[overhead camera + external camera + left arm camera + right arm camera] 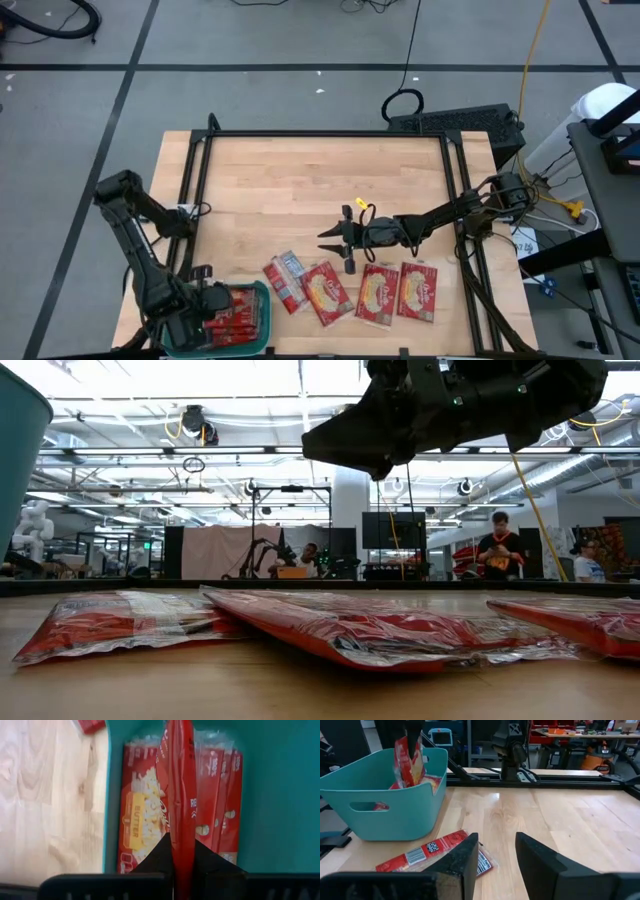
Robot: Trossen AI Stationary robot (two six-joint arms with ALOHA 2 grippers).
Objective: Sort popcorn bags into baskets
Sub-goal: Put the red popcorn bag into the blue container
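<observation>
Already several flat red popcorn packets (210, 800) lie overlapping inside the teal-green rectangular plastic basket (262, 300) at the lower left of the high view, so the sorting looks well begun but not finished: four more red packets (380, 293) lie flat on the pale wooden tabletop (300, 190) in a row along the lower middle of that view. The left gripper (183, 870) hangs over the basket with its jaws clenched on one red packet (181, 785) held on edge, above the ones already stowed; my guess is it is about to be let go there. The right gripper (330, 238) hovers just above the row on the tabletop, near the centre of the high view, its jaws parted and holding nothing, touching no packet. The striped-label packet (427, 851) lies just below those jaws in the right wrist view.
</observation>
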